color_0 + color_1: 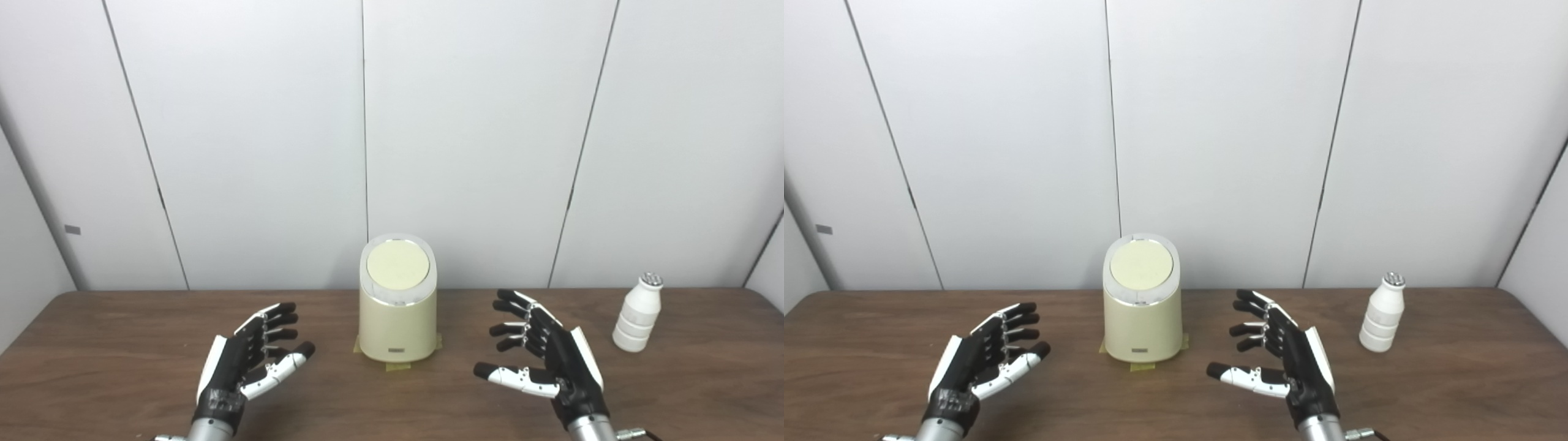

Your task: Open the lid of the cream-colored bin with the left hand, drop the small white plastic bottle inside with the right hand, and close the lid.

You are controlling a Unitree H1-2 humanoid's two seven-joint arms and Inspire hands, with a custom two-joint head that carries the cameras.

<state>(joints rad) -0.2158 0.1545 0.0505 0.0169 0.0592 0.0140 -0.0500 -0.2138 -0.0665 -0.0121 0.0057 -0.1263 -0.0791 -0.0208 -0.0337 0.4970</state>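
The cream-colored bin stands at the table's middle, taped down at its base, its round slanted lid closed. A small white plastic bottle with a silvery cap stands upright to the right of the bin. My left hand hovers open, palm inward, left of the bin and a little nearer to me. My right hand is open too, between the bin and the bottle, touching neither.
The brown wooden table runs the full width, with its back edge against white wall panels. Yellow tape tabs mark the bin's foot.
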